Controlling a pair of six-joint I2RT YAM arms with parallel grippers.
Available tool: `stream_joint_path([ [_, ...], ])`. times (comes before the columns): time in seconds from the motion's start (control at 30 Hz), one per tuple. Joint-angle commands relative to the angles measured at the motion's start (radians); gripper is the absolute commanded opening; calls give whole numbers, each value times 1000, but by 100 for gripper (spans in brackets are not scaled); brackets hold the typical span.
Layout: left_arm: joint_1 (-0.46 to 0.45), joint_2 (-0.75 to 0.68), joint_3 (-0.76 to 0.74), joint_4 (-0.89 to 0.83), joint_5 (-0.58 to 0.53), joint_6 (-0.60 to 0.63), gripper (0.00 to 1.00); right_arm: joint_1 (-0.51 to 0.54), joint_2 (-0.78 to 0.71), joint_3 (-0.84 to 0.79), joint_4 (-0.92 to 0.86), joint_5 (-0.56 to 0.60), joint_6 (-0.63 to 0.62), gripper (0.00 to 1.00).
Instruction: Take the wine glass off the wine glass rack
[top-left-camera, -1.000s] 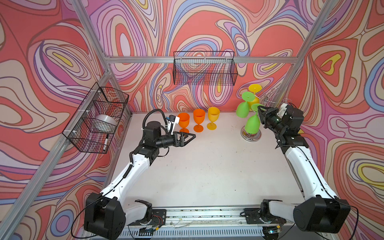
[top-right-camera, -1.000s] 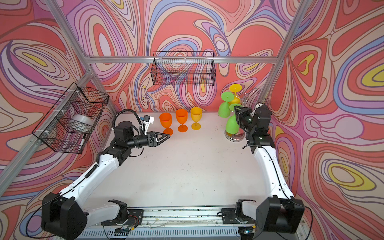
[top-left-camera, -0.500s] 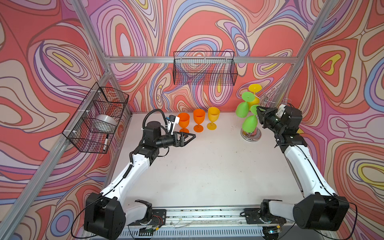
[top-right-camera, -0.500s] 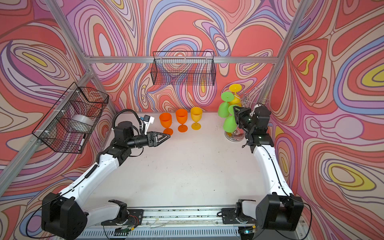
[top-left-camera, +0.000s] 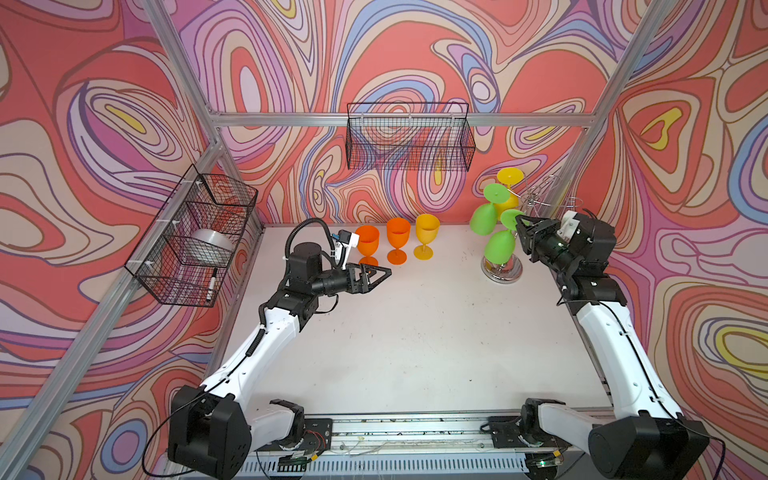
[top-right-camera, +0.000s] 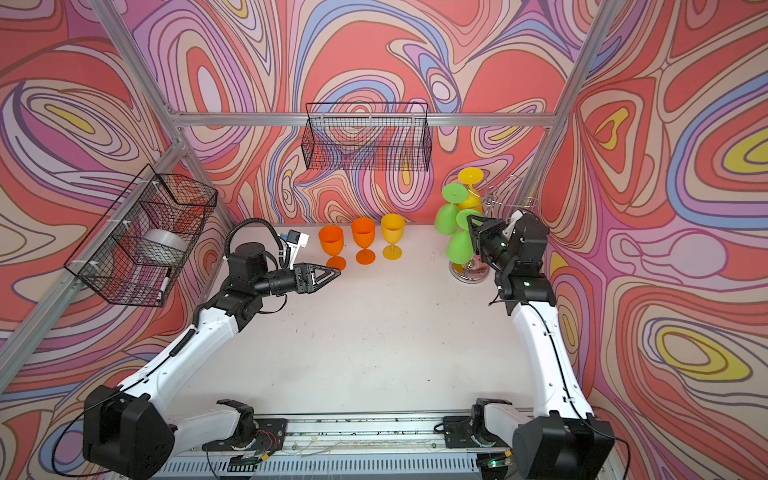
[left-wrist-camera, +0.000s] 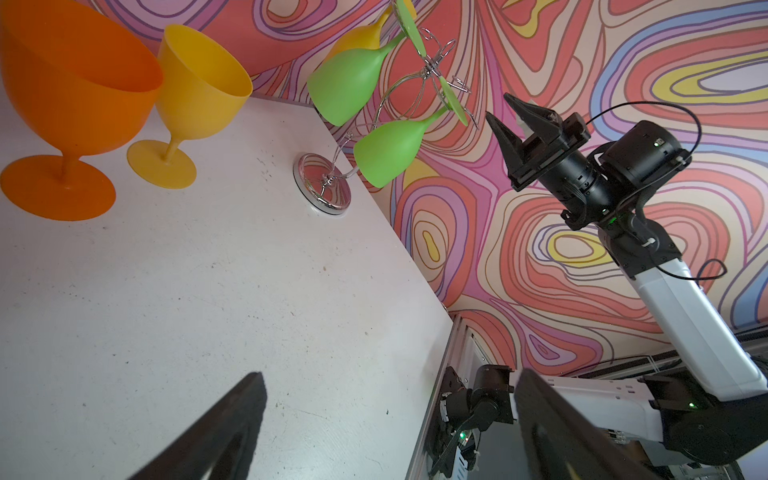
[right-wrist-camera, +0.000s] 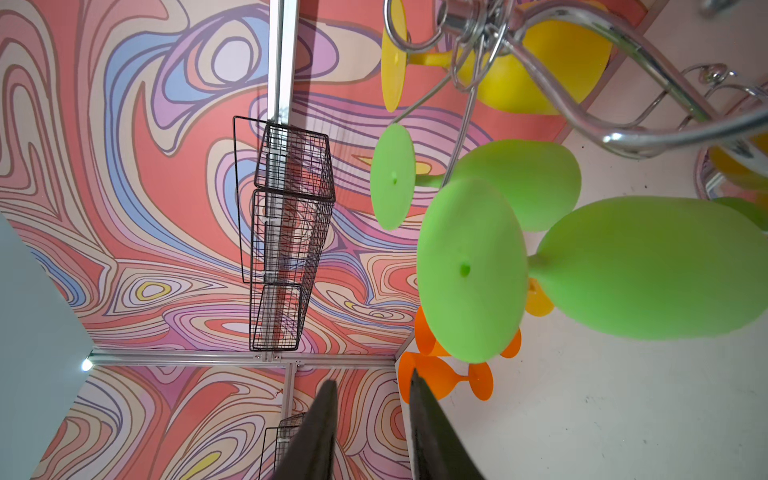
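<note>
Right jaws widened slightly, empty; green wine glass (right-wrist-camera: 602, 266) foot ahead; left jaws spread.

Chrome wine glass rack (top-left-camera: 506, 275) base half hidden behind lower green wine glass (top-left-camera: 500, 245), hanging yellow glass (top-left-camera: 512, 203) bowl partly behind a green foot, leftmost orange glass (top-left-camera: 368, 241) foot partly behind left gripper (top-left-camera: 386, 273), silvery round object (top-left-camera: 212, 241) in side basket (top-left-camera: 183, 286) too unclear to name
</note>
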Motion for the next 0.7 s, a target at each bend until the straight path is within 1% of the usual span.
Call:
stream_joint_path([
  [0.0, -4, -9, -4, 9, 2, -1, 94, -4, -1, -18, -24, -54, -8, 32],
  [0.17, -4, -9, -4, 9, 1, 0, 94, -4, -4, -46, -21, -81, -2, 35],
  [0.33, -4, -8, -5, 12, 1, -2, 94, -4, 8, -64, -7, -82, -1, 37],
  [0.67, -4, -12, -4, 4, 0, 3, 94, -7, 65, -46, 50, -53, 12, 37],
])
